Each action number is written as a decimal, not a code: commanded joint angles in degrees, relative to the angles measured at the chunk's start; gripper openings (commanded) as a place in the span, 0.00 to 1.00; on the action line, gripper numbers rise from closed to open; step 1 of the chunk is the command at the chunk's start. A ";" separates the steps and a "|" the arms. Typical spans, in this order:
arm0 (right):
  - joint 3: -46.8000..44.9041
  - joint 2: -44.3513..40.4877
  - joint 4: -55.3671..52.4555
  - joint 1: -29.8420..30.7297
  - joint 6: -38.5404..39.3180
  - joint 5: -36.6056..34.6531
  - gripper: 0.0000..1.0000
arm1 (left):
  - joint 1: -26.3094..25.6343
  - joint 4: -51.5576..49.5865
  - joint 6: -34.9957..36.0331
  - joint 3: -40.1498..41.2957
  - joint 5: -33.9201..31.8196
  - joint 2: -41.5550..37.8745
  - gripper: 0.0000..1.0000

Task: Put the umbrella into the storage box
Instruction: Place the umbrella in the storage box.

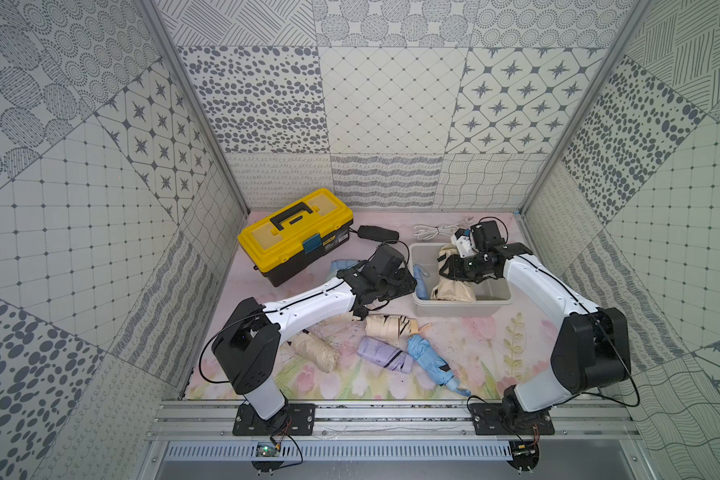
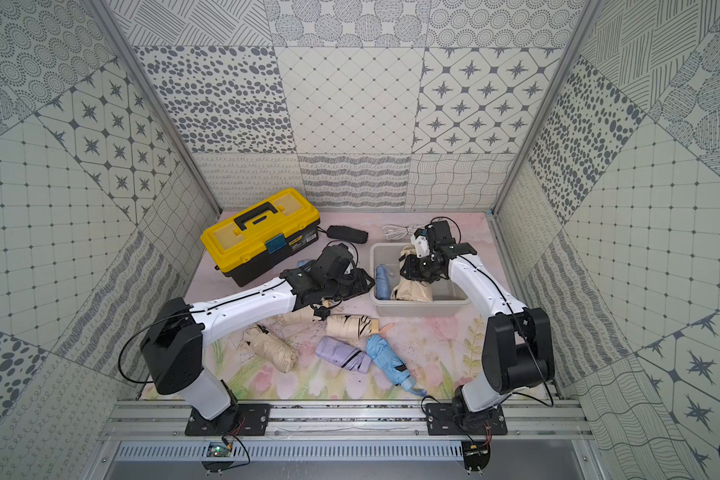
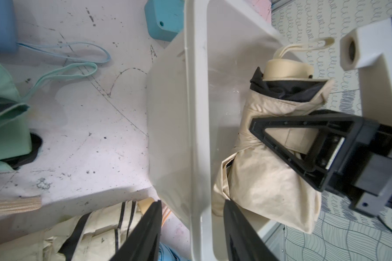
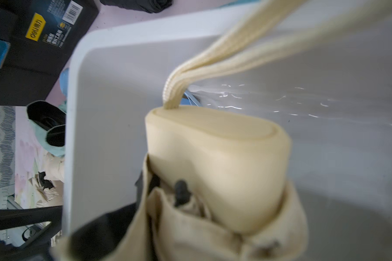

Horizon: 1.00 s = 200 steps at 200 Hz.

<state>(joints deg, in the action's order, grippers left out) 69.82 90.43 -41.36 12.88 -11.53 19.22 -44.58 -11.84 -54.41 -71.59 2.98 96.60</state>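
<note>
- We are seeing the right gripper (image 1: 447, 270) pinching a cream umbrella (image 3: 265, 185) around its folded canopy, with one black finger (image 3: 303, 121) lying across the cloth.
- The cream umbrella is leaning inside the storage box (image 1: 462, 308). Its canopy end is sitting low near the front wall and its handle and wrist loop are sticking up above the rim.
- We cannot tell whether the canopy end is touching the box floor.
- The left gripper (image 3: 192, 202) is straddling the box's left wall, with one finger (image 3: 145, 230) outside and the other inside.
- The rim is running between the two fingers, and we cannot tell whether they are pressing on it.
- A blue umbrella (image 1: 420, 282) is lying in the box along that same wall.
- In front of the box, a striped cream umbrella (image 1: 391, 328), a lilac umbrella (image 1: 383, 353), a second blue umbrella (image 1: 431, 361) and a plain cream umbrella (image 1: 316, 353) are lying on the floral table (image 1: 516, 365).
- We are finding a mint-green umbrella (image 3: 5, 113) just beside the box's left wall in the left wrist view.
- A yellow-lidded toolbox (image 1: 296, 232) is sitting closed at the back left, and a white cable (image 1: 433, 230) is lying behind the box.
</note>
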 commanded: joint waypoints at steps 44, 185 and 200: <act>-1.69 3.49 7.01 3.20 0.76 -0.13 0.30 | 0.79 1.77 -0.88 -0.70 2.79 2.70 0.36; -7.34 9.71 20.31 3.81 -3.60 -1.94 0.53 | 0.81 2.71 -0.62 -1.53 2.46 3.16 0.26; -7.38 9.12 20.32 3.73 -4.02 -2.76 0.65 | 0.79 2.69 -0.65 -1.70 2.54 3.32 0.26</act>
<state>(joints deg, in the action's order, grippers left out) 62.50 99.83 -25.67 16.23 -14.28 17.17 -44.10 -8.60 -55.51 -72.31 5.89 99.35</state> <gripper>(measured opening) 0.580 0.265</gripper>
